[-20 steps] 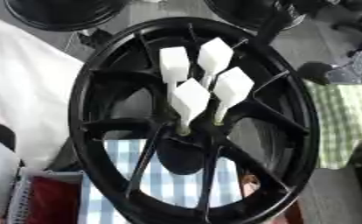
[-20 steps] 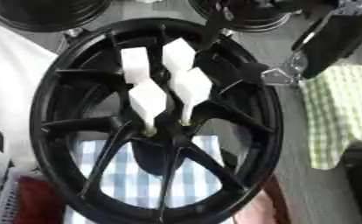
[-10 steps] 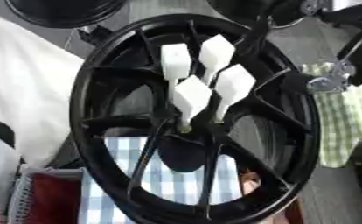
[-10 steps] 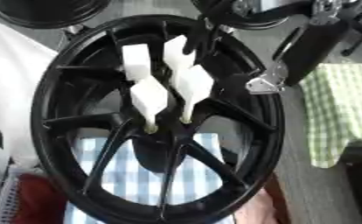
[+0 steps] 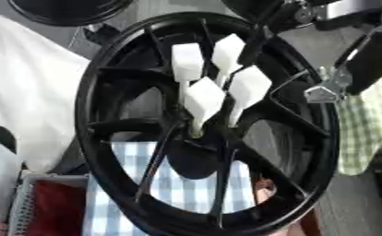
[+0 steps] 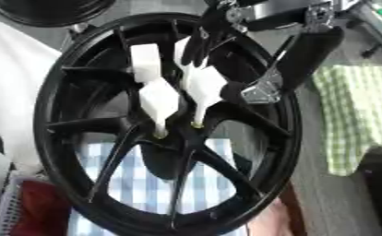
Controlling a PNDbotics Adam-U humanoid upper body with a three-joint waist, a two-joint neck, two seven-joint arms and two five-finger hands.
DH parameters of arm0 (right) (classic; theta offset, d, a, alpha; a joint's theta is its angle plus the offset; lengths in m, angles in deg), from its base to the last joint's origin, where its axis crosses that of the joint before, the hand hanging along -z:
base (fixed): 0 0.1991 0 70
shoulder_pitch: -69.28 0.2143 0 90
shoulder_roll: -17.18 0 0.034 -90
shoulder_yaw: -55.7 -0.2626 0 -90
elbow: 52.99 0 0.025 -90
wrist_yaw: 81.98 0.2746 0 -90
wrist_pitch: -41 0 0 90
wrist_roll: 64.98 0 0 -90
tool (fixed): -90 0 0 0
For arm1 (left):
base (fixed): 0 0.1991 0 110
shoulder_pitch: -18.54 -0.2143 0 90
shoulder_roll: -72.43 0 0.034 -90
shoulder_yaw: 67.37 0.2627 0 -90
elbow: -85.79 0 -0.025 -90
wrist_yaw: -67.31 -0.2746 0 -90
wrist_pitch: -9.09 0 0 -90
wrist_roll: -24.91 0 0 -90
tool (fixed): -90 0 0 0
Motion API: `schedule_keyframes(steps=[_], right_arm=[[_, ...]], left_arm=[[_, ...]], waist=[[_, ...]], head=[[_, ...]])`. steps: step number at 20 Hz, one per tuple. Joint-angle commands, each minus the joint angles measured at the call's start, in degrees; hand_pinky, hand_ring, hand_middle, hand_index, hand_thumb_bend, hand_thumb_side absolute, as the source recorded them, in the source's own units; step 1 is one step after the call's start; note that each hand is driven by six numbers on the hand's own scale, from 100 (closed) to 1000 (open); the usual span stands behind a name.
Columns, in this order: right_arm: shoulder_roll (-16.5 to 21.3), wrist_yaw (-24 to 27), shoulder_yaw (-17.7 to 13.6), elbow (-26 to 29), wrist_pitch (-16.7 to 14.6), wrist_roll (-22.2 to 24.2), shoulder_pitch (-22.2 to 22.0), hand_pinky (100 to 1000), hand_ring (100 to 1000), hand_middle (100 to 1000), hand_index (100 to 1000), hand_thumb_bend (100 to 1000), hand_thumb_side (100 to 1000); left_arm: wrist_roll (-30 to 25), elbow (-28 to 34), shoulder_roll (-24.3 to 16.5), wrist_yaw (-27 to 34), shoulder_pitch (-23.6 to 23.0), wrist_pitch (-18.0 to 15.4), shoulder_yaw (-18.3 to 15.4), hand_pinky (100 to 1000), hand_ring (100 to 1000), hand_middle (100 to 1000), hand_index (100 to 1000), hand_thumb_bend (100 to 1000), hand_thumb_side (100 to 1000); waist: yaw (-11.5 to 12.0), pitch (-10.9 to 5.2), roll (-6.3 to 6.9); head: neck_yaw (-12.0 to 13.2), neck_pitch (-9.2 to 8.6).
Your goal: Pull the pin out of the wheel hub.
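A black spoked wheel hub [image 5: 105,92] stands tilted and fills most of both views. Several white pins with flat diamond-shaped heads stick out of its centre: one at the upper left [image 5: 187,62], one at the upper right [image 5: 227,52], one on the right [image 5: 247,85] and one in front [image 5: 204,98]. My right hand [image 6: 200,42], black, comes in from the upper right and overlaps the head of the upper right pin [image 6: 181,50] in the right eye view. Its forearm [image 6: 309,50] and a silver bracket [image 6: 263,92] hang over the rim's right side. Whether it touches the pin is unclear.
A blue and white checked cloth [image 5: 186,193] lies under the wheel. White fabric [image 5: 25,87] covers the left side, a green checked cloth [image 6: 360,115] the right. A grey basket with something red in it sits at the lower left. Another black wheel [image 5: 65,9] stands at the back.
My right arm has swung in from the far upper right, leftward and down, until the hand lies over the upper right pin. The pins and the wheel have not moved.
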Motion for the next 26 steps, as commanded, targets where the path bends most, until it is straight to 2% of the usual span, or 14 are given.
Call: schedule_keyframes(steps=[1, 13, 26], right_arm=[[0.8, -0.1, -0.3, 0.5, 0.7, -0.1, 0.9, 839, 814, 739, 858, 182, 295], [0.0, -0.1, -0.8, 0.5, 1.3, -0.1, 0.9, 865, 870, 776, 850, 163, 272], [-0.4, -1.6, -0.8, 0.5, 3.0, -0.1, 0.0, 861, 863, 769, 850, 173, 295]], left_arm=[[-0.1, 1.1, -0.5, 0.1, 0.8, -0.1, -0.1, 807, 767, 589, 774, 280, 697], [-0.2, 1.1, -0.2, 0.2, 0.9, 0.0, 0.0, 807, 767, 589, 774, 277, 703], [-0.3, 1.1, 0.1, 0.2, 1.0, 0.1, 0.1, 808, 769, 589, 773, 275, 707]], waist=[[0.1, -0.74, 0.14], [0.3, -0.25, 0.08], [0.5, 0.21, -0.16]], head=[[0.3, 0.45], [0.6, 0.21], [0.8, 0.23]])
